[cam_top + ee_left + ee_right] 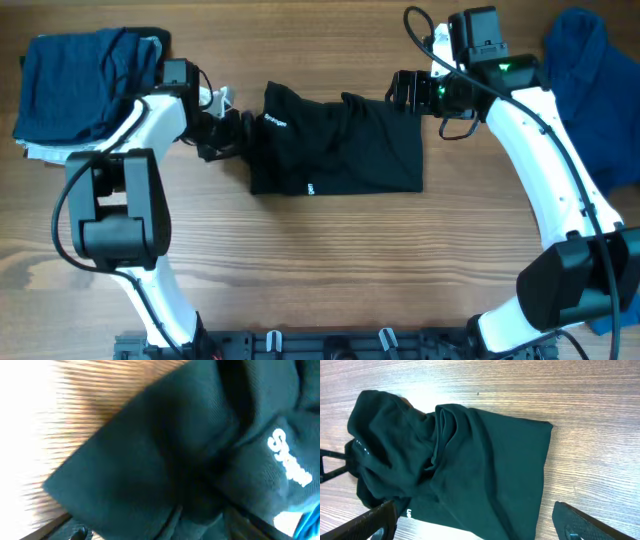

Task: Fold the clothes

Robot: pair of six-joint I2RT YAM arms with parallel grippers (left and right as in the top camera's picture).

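The black shirt (335, 145) lies partly folded in the middle of the table, with small white logos on it. My left gripper (232, 135) is at its left edge. In the left wrist view the black shirt (165, 460) fills the frame, bunched right at the jaws, which it hides. The gripper is still mostly open, closing on it. My right gripper (402, 90) is above the shirt's far right corner. In the right wrist view its fingers (480, 530) are wide apart and empty over the black shirt (470, 470).
A pile of navy clothes (85, 80) sits at the far left on something white (40, 152). A royal-blue garment (590, 95) lies at the far right edge. The table (330, 260) is wood.
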